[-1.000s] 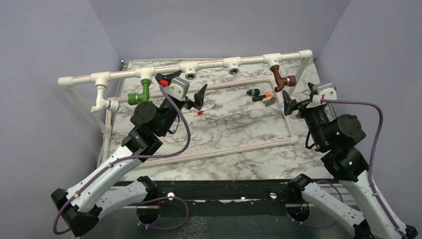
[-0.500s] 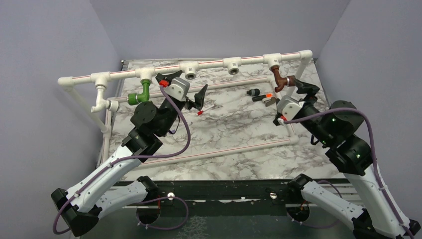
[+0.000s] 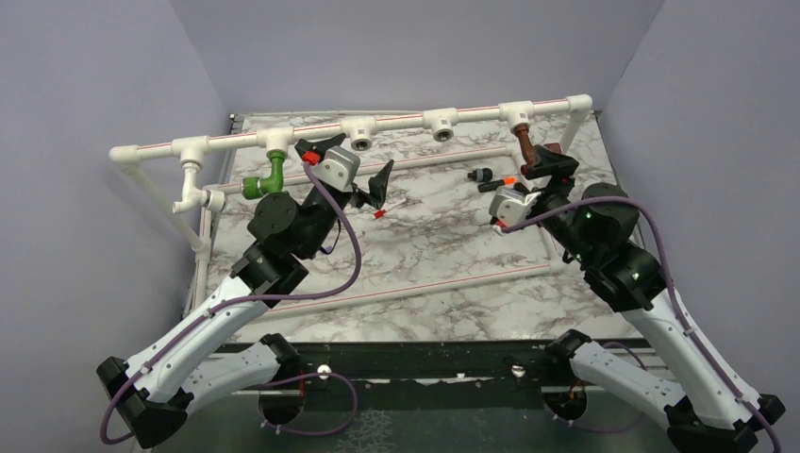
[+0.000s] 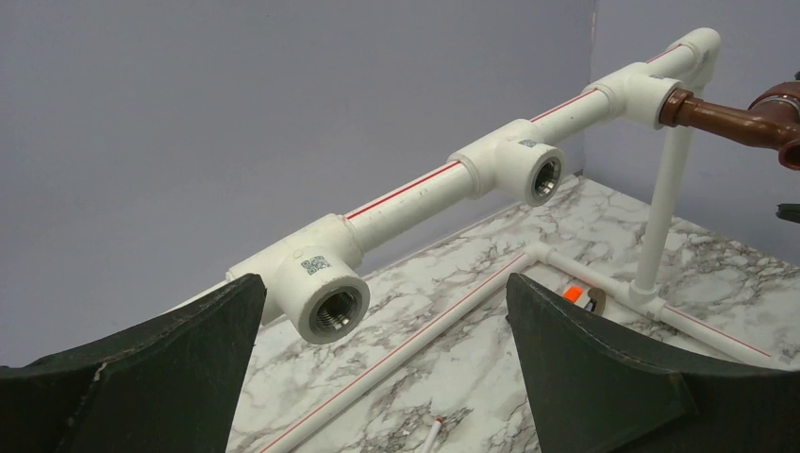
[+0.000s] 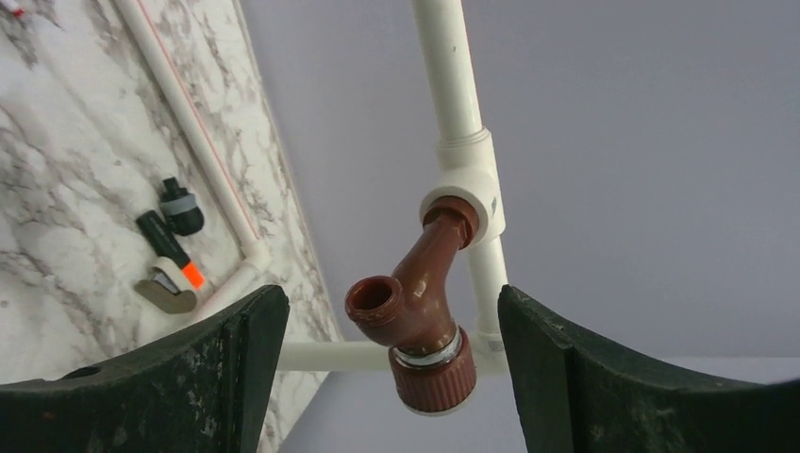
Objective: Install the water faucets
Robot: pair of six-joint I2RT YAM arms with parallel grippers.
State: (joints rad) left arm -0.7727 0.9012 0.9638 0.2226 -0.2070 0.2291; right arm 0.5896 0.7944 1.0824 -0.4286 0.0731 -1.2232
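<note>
The green faucet (image 3: 262, 181) hangs screwed into a T-fitting at the left of the white pipe frame (image 3: 396, 121). The reddish-brown faucet (image 3: 526, 148) hangs from the right T-fitting. In the right wrist view it (image 5: 420, 311) sits between the jaws without touching them. My right gripper (image 3: 545, 172) is open just below and around it. My left gripper (image 3: 354, 168) is open and empty, next to the green faucet. It faces two empty threaded T-fittings (image 4: 325, 297) (image 4: 528, 170).
A small black piece with an orange tip (image 3: 497, 183) and a black cap lie on the marble table (image 3: 425, 264) near the right lower pipe. A thin white stick with a red end (image 3: 391, 208) lies mid-table. Grey walls close in on three sides.
My right arm has swung left and down from the frame's right side and turned its wrist, so its open jaws now bracket the brown faucet. The left arm has not moved.
</note>
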